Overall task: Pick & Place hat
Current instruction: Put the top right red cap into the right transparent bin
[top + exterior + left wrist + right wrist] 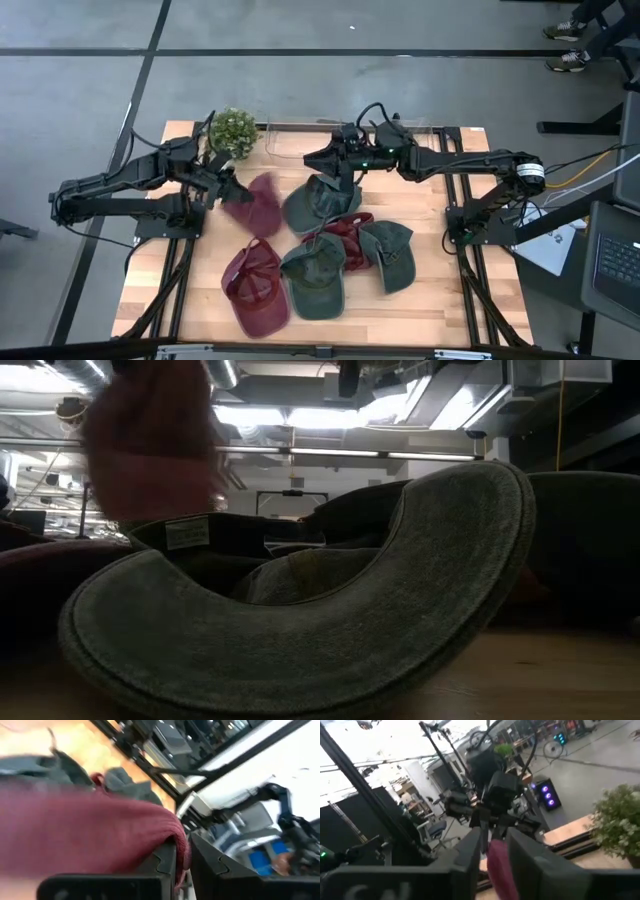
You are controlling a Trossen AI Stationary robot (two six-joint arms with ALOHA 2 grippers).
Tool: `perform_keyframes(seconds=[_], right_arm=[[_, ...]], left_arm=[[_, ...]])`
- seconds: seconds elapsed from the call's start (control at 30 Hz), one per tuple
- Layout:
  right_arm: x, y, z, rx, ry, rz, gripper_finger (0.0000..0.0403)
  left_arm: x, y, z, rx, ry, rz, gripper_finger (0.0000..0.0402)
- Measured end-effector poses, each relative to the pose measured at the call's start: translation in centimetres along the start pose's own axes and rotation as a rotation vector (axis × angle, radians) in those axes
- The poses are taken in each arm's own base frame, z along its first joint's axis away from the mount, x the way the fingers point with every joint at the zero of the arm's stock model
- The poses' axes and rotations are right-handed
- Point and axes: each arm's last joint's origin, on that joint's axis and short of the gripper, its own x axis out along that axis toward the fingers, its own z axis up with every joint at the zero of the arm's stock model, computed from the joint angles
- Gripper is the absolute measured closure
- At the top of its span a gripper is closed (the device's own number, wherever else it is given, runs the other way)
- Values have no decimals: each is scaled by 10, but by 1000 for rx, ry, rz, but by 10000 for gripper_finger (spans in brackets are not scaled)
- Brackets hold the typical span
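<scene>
Maroon hat (256,205) is lifted off the table (440,290), hanging from the left gripper (226,190), near the table's left edge toward the far side. Left wrist view: the gripper is clenched on the maroon fabric (90,832), cloth pinched between its two dark fingers (165,865).

Hat count in the high view: six. Three maroon: the lifted one, a second maroon hat (256,287) lying open-side up near the front-left part of the table, and a third maroon hat (345,230) in the middle pile, partly covered by green ones. Three green: one green hat (318,202) at the centre toward the far side, one green hat in front (316,275) touching the second maroon one, one green hat on the right of the pile (390,253). Low view is filled by the brim of a green hat (300,650) close to the camera, with the blurred maroon hat (150,440) hanging above on the left.

Right gripper (345,172) hovers over the far-centre green hat; its wrist view shows the fingers (470,852) slightly apart, released, nothing held, maroon hat (500,867) visible between them farther off.

One potted plant (234,130) at the far-left corner. One clear bin (290,140) along the far edge, beside the plant.
</scene>
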Motion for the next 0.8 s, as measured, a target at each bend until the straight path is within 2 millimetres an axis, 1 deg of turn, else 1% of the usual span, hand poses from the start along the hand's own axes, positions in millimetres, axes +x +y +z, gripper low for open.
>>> perform_keyframes(seconds=[0.13, 0.27, 0.37, 0.5, 0.63, 0.8], right_arm=[[-1, -1, 2, -24, -7, -3, 242], [0, -1, 0, -143, -9, -18, 205], [1, 3, -2, -256, -29, -76, 198], [2, 6, -5, -384, -50, -180, 203], [2, 5, -10, -448, -21, -279, 204], [2, 2, -14, -503, 36, -296, 185]], left_arm=[[0, 0, 1, -54, -11, 3, 374], [0, 0, 6, -127, -112, 45, 374], [-1, 0, 12, -153, -203, 65, 374], [-3, 1, 18, -168, -297, 95, 374], [-4, 3, 23, -176, -428, 177, 374], [2, 2, 34, -168, -544, 180, 374]])
